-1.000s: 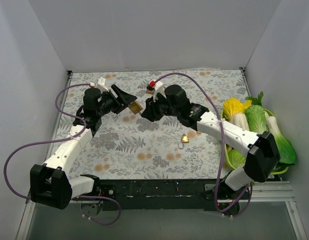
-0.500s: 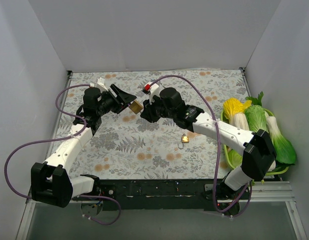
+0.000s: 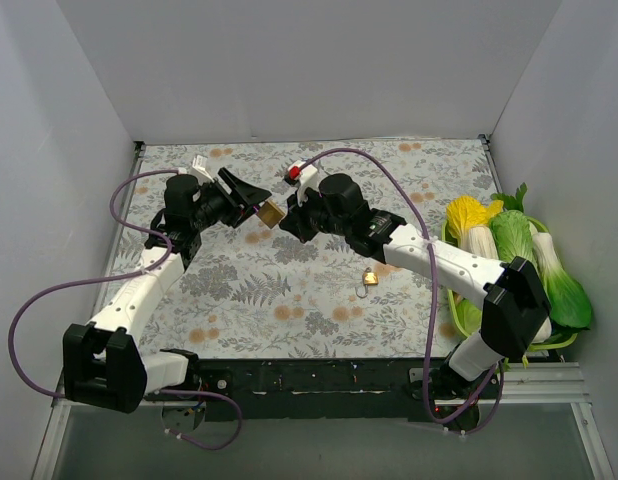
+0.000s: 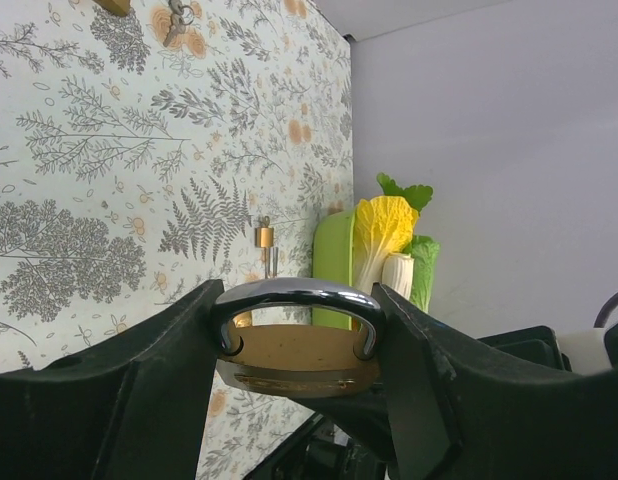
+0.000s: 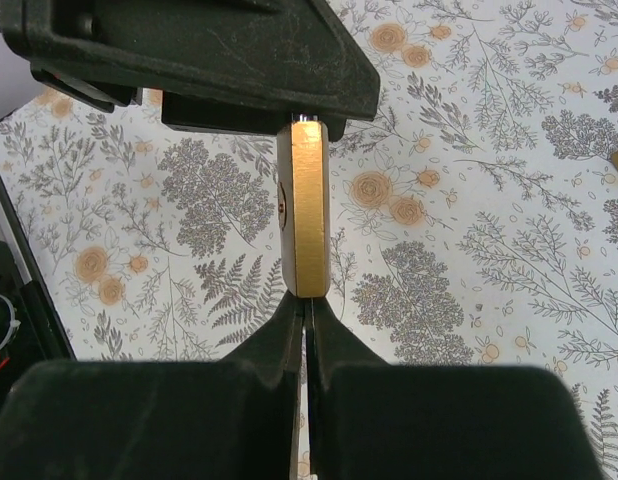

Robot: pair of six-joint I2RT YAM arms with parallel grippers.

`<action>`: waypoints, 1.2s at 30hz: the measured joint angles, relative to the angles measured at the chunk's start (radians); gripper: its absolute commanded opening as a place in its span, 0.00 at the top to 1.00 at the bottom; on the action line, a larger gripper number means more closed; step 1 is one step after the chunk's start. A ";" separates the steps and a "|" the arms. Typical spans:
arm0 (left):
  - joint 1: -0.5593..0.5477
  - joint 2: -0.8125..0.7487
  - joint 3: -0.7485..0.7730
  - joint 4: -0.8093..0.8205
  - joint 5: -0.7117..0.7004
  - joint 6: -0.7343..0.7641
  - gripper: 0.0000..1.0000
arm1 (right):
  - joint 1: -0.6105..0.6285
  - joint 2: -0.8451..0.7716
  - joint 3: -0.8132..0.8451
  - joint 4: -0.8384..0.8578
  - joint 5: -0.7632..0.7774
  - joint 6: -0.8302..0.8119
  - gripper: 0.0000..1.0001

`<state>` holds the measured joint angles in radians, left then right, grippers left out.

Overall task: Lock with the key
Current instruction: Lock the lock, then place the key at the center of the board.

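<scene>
My left gripper (image 3: 261, 208) holds a large brass padlock (image 3: 272, 213) above the mat, its fingers pressed on either side of the steel shackle (image 4: 294, 292). The brass body (image 4: 294, 355) hangs between them. My right gripper (image 3: 282, 224) faces it from the right. In the right wrist view its tips (image 5: 305, 303) are pressed together right under the padlock's narrow edge (image 5: 306, 205). Only a thin pale sliver of the key (image 5: 305, 312) shows between the fingertips, running up to the padlock's bottom.
A small brass padlock (image 3: 370, 277) lies on the floral mat near the middle. A green basket (image 3: 459, 315) of cabbages and radishes stands at the right edge. Another brass piece (image 4: 114, 5) and a metal ring (image 4: 177, 15) lie on the mat. White walls surround the table.
My right gripper has crept left up to the padlock's bottom and its fingers have closed. The left gripper and the padlock have barely moved.
</scene>
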<state>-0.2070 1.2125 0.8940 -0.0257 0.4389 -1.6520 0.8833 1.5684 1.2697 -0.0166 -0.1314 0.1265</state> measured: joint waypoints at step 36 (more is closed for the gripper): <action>0.140 0.234 0.165 -0.101 0.071 0.444 1.00 | -0.418 0.378 0.040 -0.008 -0.137 0.137 0.99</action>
<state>-0.0669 1.4464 1.0588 -0.1265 0.5098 -1.2076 0.4652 1.9465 1.3094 -0.0246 -0.2687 0.2630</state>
